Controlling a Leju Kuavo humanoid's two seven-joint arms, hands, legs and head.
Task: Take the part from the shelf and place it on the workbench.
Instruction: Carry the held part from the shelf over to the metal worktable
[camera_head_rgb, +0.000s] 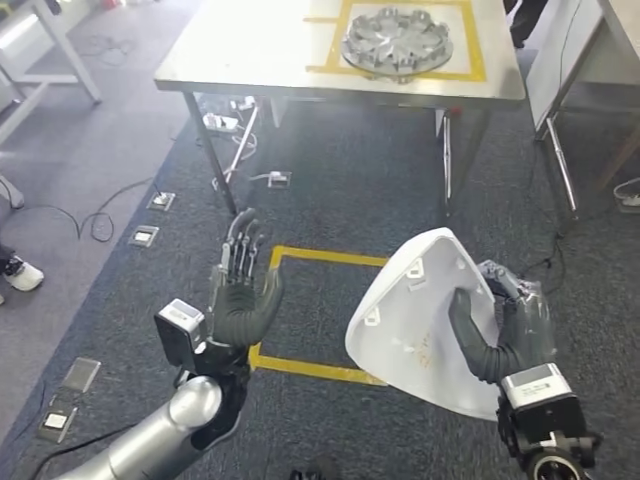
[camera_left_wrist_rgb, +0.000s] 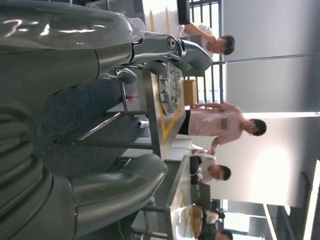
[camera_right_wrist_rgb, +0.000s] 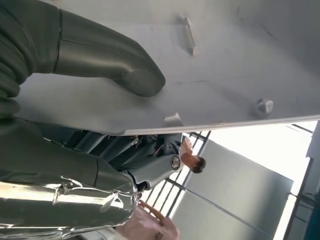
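**Part in hand, workbench not yet reached**

The right hand (camera_head_rgb: 504, 335) grips the white part (camera_head_rgb: 411, 315), a curved shell with small moulded tabs on its inner face. The thumb presses across that inner face and the fingers wrap behind the right edge. The part is carried low on the near right, above dark carpet, well short of the workbench (camera_head_rgb: 249, 70).

The left hand (camera_head_rgb: 243, 290) holds nothing. Its palm is raised and its fingers are spread apart, on the near left beside a yellow taped floor square (camera_head_rgb: 317, 258).

The workbench stands at the far side. A yellow taped outline (camera_head_rgb: 474, 45) on its top already surrounds a round metal casting (camera_head_rgb: 398, 40), leaving the bench's left portion bare.

Judgement: the carry is under way and placement remains. The grip sits at one edge, so the shell could swing. Recommend keeping the wrist steady, closing to the bench before lifting, clearing the table edge, and setting down away from the casting. People (camera_left_wrist_rgb: 220, 122) stand beyond the bench.
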